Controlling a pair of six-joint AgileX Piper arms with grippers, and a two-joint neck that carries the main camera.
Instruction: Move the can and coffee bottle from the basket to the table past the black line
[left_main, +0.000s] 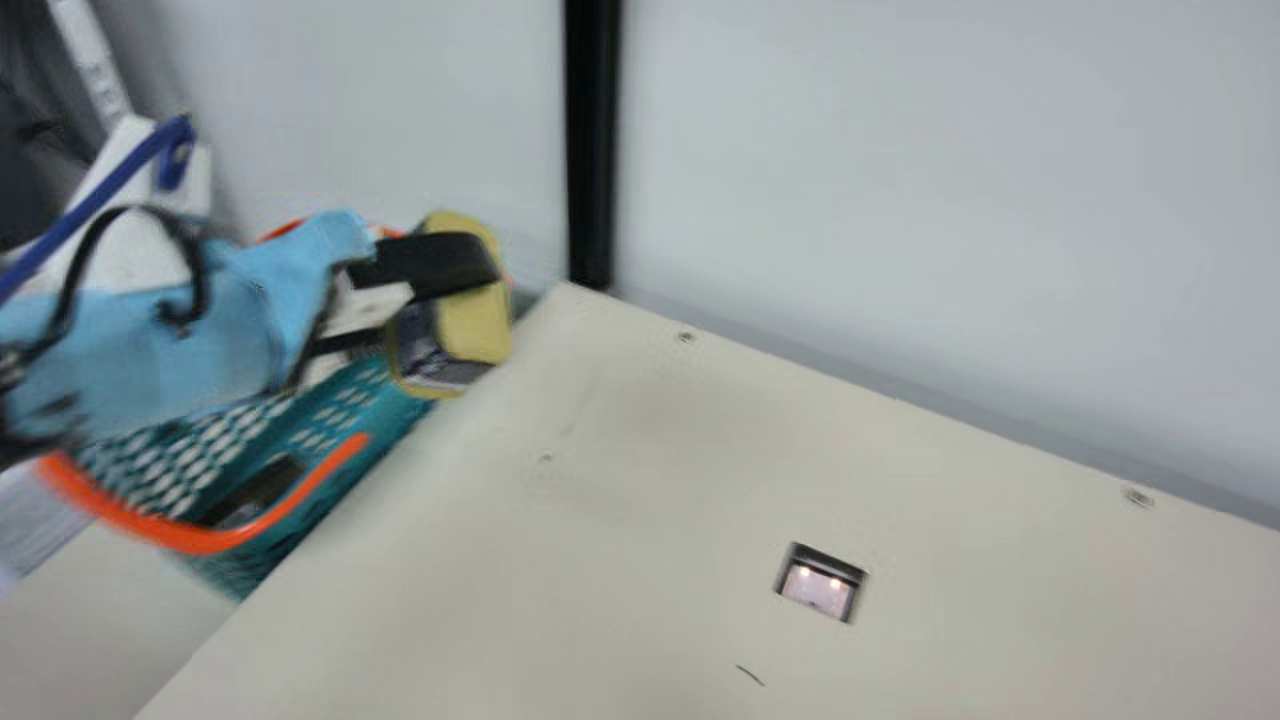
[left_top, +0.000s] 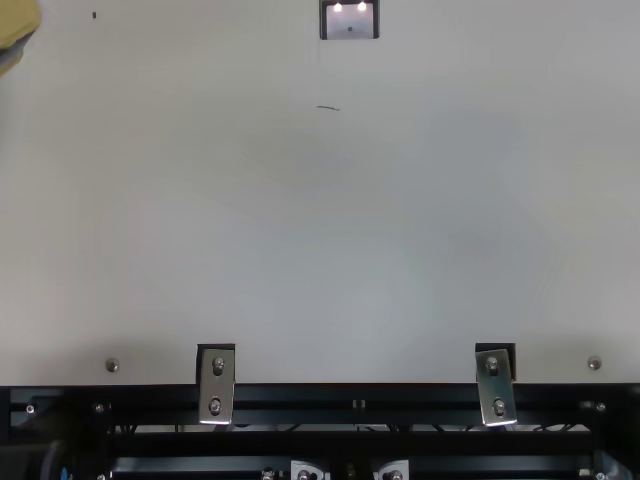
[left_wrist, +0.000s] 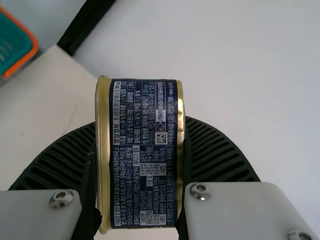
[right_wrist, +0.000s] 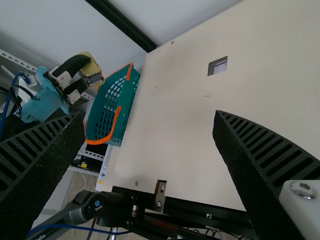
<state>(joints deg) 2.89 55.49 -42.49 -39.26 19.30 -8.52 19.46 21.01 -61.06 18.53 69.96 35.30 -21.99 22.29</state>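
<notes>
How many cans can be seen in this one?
1. The can is gripped in the left tool, near the basket. Others may be hidden inside the basket.

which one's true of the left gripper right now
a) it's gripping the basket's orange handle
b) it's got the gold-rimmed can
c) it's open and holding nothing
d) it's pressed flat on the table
b: in the left wrist view, the left gripper has the gold-rimmed can clamped between its two black ribbed fingers.
</notes>
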